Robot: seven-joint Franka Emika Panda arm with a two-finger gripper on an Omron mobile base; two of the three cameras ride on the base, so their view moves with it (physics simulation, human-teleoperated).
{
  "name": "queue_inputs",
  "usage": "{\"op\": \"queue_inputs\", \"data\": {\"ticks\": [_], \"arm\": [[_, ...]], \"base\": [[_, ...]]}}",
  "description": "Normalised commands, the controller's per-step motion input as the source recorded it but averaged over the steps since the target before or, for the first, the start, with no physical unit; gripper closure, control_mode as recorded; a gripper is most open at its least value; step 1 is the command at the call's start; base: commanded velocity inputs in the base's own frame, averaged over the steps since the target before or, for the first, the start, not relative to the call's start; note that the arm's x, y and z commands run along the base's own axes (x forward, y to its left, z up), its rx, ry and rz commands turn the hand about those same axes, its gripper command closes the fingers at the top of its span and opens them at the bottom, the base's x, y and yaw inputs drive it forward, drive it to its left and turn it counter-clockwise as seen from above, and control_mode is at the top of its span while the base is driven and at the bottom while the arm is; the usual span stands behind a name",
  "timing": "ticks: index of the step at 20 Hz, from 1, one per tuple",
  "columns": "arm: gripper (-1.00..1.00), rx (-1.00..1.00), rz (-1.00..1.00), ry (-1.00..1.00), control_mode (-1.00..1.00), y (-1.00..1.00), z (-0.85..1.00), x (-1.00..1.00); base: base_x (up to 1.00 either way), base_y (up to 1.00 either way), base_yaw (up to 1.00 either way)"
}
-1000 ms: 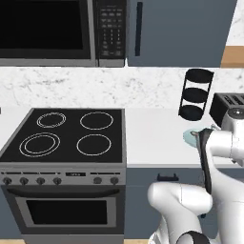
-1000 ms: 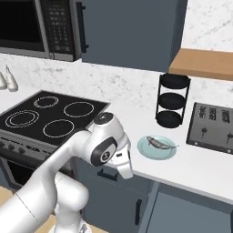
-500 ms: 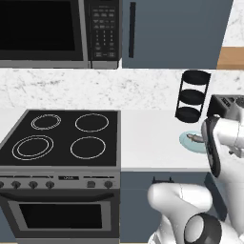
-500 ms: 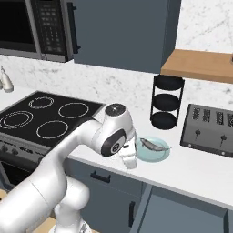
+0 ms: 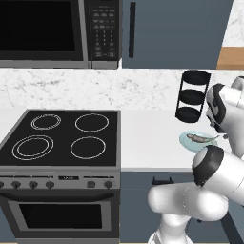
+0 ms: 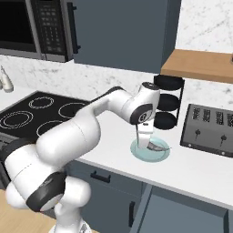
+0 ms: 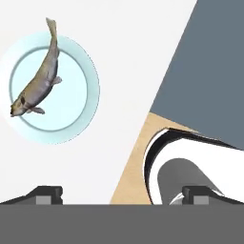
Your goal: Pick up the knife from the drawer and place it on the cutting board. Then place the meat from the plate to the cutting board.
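The slim grey-silver fish-shaped meat (image 7: 37,86) lies on the round pale blue-green plate (image 7: 88,102) on the white counter (image 5: 147,138), partly hidden in the right base view by the empty, wide-open two-finger gripper (image 7: 123,195).

Kitchen, stove (image 5: 62,138), microwave (image 5: 52,33), toaster (image 6: 207,129), marble backsplash (image 5: 95,88)

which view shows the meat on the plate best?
Hand view: the meat lies whole and unobstructed across the plate, seen from above. The left base view shows it small, near the arm; in the right base view the arm covers part of it.
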Motion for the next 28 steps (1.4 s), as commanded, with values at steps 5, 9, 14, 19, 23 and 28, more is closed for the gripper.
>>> {"op": "queue_inputs", "data": {"ticks": [5, 9, 14, 19, 23, 28], "arm": [[-1.00, -0.01, 0.00, 0.00, -1.00, -0.02, -0.77, 0.24], [-1.00, -0.04, 0.00, 0.00, -1.00, -0.02, -0.60, 0.66], [-1.00, -0.03, 0.00, 0.00, -1.00, -0.02, -0.19, 0.83], [-1.00, -0.10, 0.00, 0.01, -1.00, -0.17, -0.40, 0.51], [-1.00, -0.07, 0.00, 0.01, -1.00, -0.35, -0.42, 0.16], [-1.00, -0.02, 0.00, 0.03, -1.00, -0.35, -0.30, 0.21]], "base": [[0.00, 0.00, 0.00], [0.00, 0.00, 0.00], [0.00, 0.00, 0.00], [0.00, 0.00, 0.00], [0.00, 0.00, 0.00], [0.00, 0.00, 0.00]]}}
